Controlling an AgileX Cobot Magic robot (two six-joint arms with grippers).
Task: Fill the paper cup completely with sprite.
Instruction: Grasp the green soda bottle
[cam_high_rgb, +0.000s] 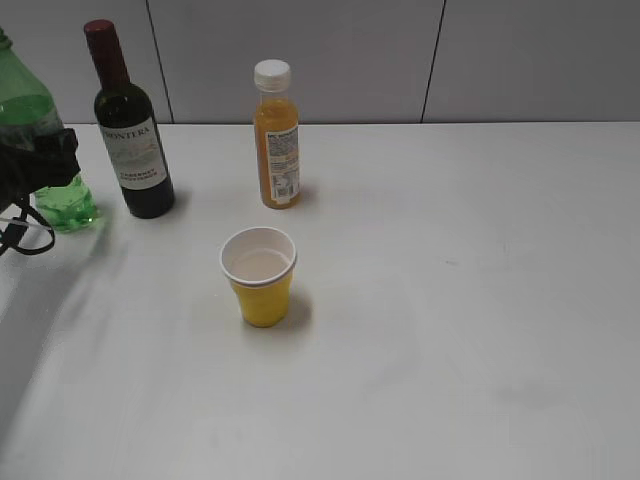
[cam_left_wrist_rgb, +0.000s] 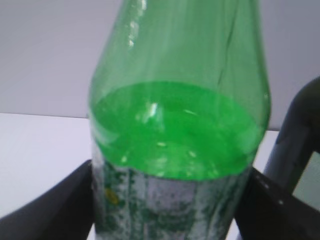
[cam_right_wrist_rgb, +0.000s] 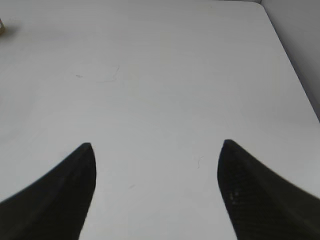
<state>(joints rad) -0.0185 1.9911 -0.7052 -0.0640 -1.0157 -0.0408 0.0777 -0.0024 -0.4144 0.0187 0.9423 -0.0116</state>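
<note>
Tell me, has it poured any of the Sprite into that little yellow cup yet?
Apparently not: the paper cup looks empty, standing alone mid-table. In hand: the left gripper has its jaws around the green Sprite bottle, which stands upright at the table's left edge, beside the wine bottle. Left: carrying it over, pouring, filling the cup.

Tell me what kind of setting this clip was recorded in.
Probably a lab or test bench, not a kitchen: a bare white table against plain grey wall panels, holding only a staged set of a wine bottle, juice bottle, green soda bottle and a paper cup.
</note>
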